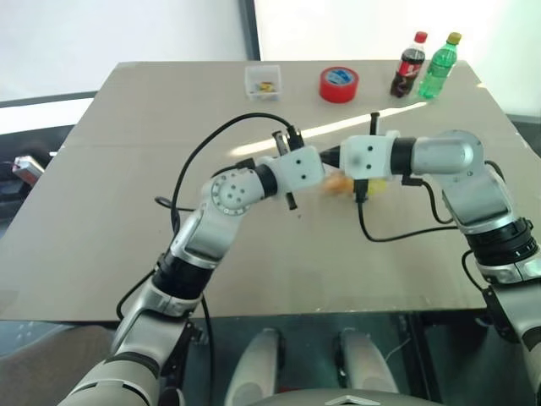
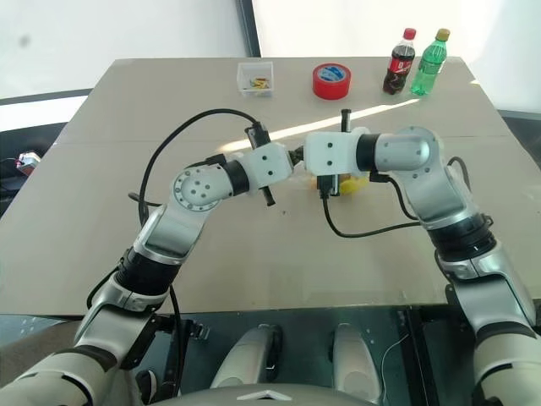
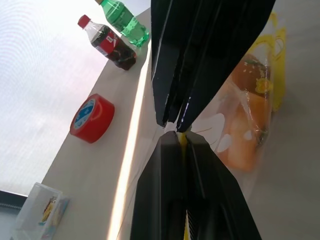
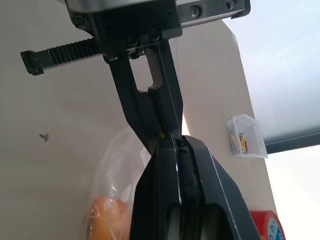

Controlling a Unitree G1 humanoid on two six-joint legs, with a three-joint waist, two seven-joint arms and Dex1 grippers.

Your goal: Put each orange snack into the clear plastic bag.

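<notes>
The clear plastic bag (image 3: 250,107) hangs between the two grippers above the middle of the table (image 1: 118,254), with the orange snacks (image 3: 245,135) lying inside it as a soft orange mass behind the film. The left gripper (image 3: 176,131) is pinched tight on the bag's top edge, where a sliver of the yellow strip shows between its black fingers. The right gripper (image 4: 172,139) meets it nose to nose with its fingers pressed together at the same edge; it appears to clamp the strip too, though the film itself is hidden there.

Handling, as judged: the bag is thin, limp and slick, so it will sag, swing and fold under the small weight of its contents. The stiffer zip strip is the sensible place to hold; a grip on the plain film would likely slide. The snacks look light and smooth and could roll toward the mouth if the bag tips.

Surface and room: a flat, matt beige tabletop crossed by a bright band of sunlight. Along its far edge stand a small clear box (image 1: 263,81), a red tape roll (image 1: 339,85), a dark cola bottle (image 1: 408,64) and a green bottle (image 1: 439,66), all well apart from the bag. Pale walls lie beyond.
</notes>
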